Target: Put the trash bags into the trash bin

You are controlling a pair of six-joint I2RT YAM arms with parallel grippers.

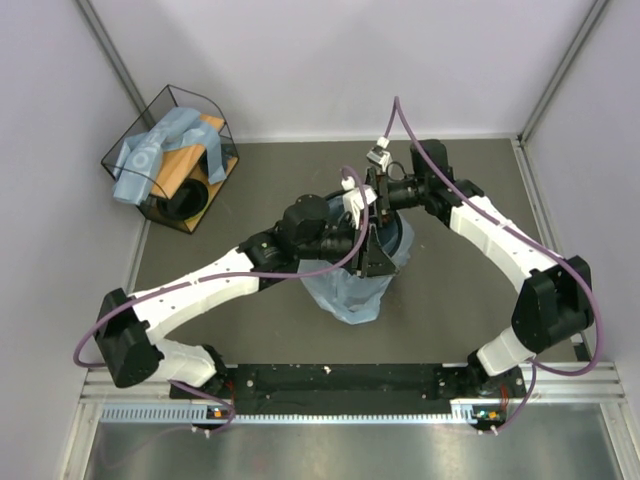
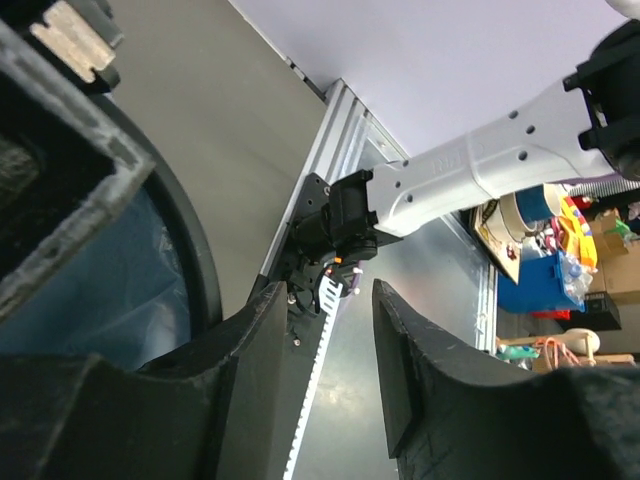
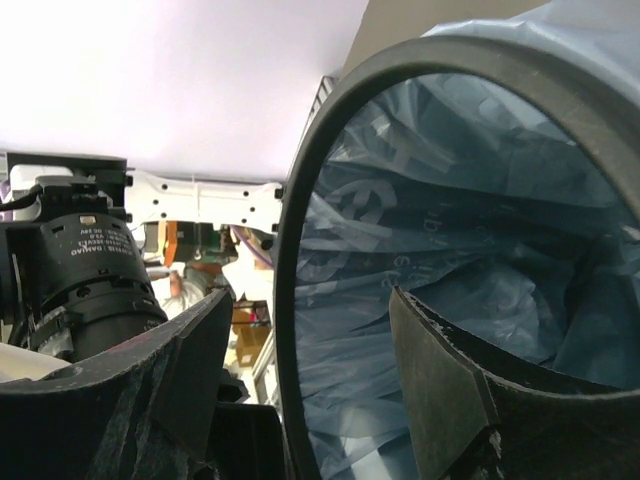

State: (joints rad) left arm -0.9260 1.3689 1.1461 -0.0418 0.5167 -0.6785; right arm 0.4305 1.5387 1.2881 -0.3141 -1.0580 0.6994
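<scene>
The dark trash bin [image 1: 405,236] stands mid-table with a light-blue trash bag [image 1: 345,295] lining it and spilling over its near side. In the right wrist view, my right gripper [image 3: 310,295] is open and straddles the black rim hoop [image 3: 288,330]. One finger is outside the bin and the other is inside against the crinkled film [image 3: 440,200]. From above, the right gripper [image 1: 378,262] is at the far rim. My left gripper [image 2: 330,290] is open and empty, just outside the bin rim [image 2: 195,255], and shows from above [image 1: 357,228] at the bin's near right side.
A black wire basket [image 1: 222,128] with a wooden base stands at the far left corner and holds more light-blue bags [image 1: 150,155]. Both arms crowd over the bin. Walls close in the left, far and right sides, and a metal rail [image 1: 340,410] runs along the near edge.
</scene>
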